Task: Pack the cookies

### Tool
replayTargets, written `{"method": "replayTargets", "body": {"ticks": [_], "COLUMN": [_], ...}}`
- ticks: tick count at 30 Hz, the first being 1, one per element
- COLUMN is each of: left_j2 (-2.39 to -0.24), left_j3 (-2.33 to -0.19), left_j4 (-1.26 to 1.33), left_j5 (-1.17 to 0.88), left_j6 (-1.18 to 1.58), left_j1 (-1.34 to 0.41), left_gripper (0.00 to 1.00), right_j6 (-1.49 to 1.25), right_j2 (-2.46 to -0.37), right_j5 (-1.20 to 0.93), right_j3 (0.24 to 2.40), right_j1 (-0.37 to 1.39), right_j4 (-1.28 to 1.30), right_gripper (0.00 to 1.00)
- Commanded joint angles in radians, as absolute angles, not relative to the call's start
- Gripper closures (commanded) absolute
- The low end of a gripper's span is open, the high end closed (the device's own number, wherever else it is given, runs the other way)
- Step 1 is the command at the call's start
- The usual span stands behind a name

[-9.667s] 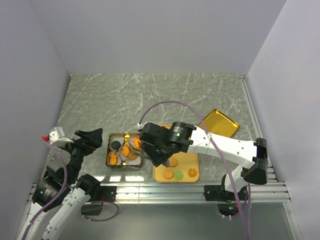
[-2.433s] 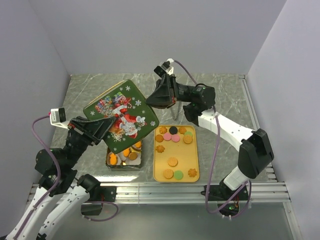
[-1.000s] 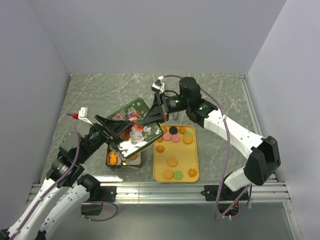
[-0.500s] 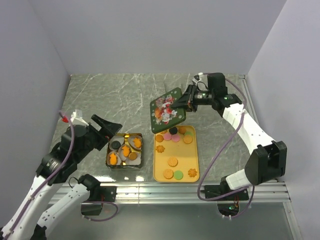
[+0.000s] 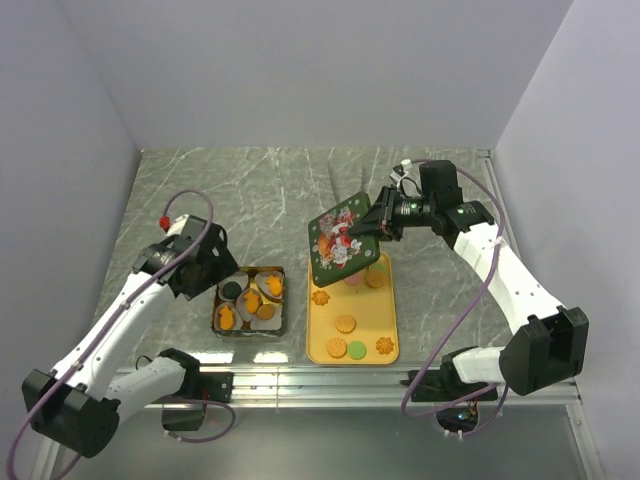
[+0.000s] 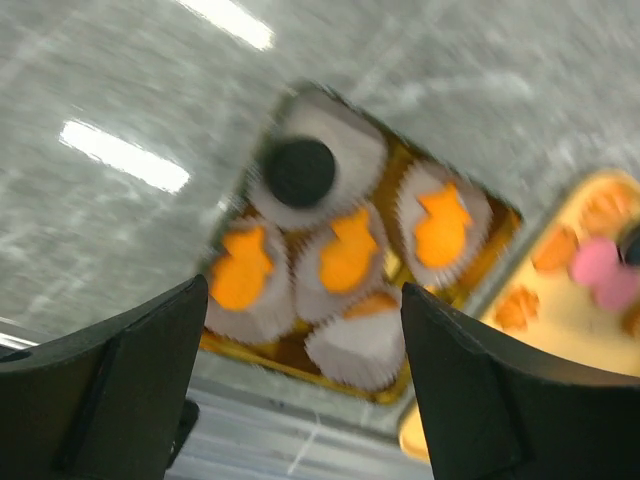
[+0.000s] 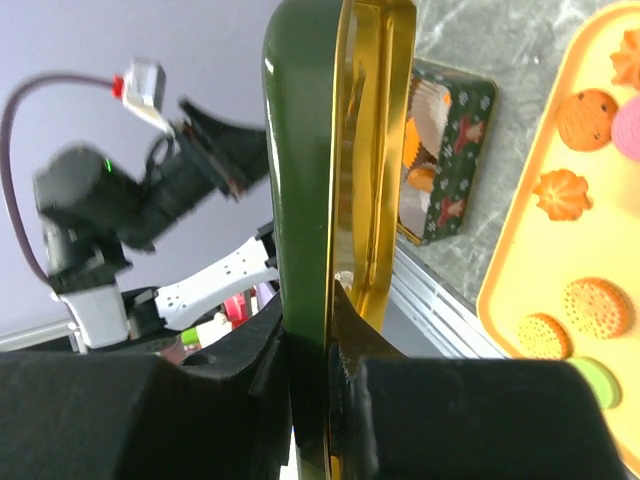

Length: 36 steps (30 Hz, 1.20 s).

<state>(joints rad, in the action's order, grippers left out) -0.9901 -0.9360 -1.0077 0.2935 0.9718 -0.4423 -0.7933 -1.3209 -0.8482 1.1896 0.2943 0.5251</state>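
Note:
My right gripper [image 5: 373, 228] is shut on the edge of a green Christmas tin lid [image 5: 340, 238] and holds it tilted above the far end of the yellow tray [image 5: 375, 315]. In the right wrist view the lid [image 7: 305, 150] stands edge-on between my fingers [image 7: 250, 350]. Loose cookies [image 5: 345, 323] lie on the tray. The open tin [image 5: 250, 336] left of the tray holds cookies [image 5: 247, 299] in white paper cups. My left gripper [image 5: 205, 270] is open and empty just left of and above the tin [image 6: 260, 355], which shows between its fingers [image 6: 110, 390].
The tray's left end shows at the right of the left wrist view [image 6: 600, 300]. The metal rail [image 5: 320, 380] runs along the table's near edge. Grey walls close in the table on the left, back and right.
My right gripper has brought the lid up, over the tray's far end. My left arm has swung, its open gripper now close by the tin's left side.

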Motion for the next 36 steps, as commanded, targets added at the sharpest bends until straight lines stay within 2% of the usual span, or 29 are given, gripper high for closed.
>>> {"method": "replayTargets", "body": {"ticks": [1, 5, 6, 11, 19, 23, 32, 36], "left_j2": [-1.017, -1.090, -1.107, -1.239, -1.380, -1.428, -1.506, -1.551], "left_j3": [-0.928, -0.899, -0.900, -0.925, -0.920, -0.925, -0.985, -1.034], "left_j4": [-0.954, -0.896, -0.893, -0.865, -0.831, -0.812, -0.782, -0.776], "left_j5": [0.273, 0.172, 0.167, 0.105, 0.077, 0.061, 0.046, 0.012], "left_j6": [0.836, 0.714, 0.707, 0.651, 0.635, 0.624, 0.598, 0.623], "left_j1": [-0.329, -0.195, -0.193, -0.178, -0.167, -0.152, -0.146, -0.146], "left_gripper": [0.16, 0.21, 0.26, 0.39, 0.51, 0.64, 0.76, 0.78], "right_j6": [-0.773, -0.770, -0.769, -0.762, -0.759, -0.752, -0.753, -0.756], "right_j2": [-1.264, -1.256, -1.256, -1.264, -1.278, -1.285, -1.298, -1.315], "right_j5": [-0.854, -0.859, -0.859, -0.862, -0.865, -0.867, -0.870, -0.870], "right_j3": [1.163, 1.147, 1.149, 1.151, 1.155, 1.160, 1.161, 1.173], "right_j1": [0.298, 0.299, 0.299, 0.298, 0.287, 0.284, 0.278, 0.279], "right_j4": [0.526, 0.526, 0.529, 0.535, 0.537, 0.541, 0.528, 0.523], "right_gripper": [0.86, 0.86, 0.86, 0.86, 0.87, 0.88, 0.89, 0.89]}}
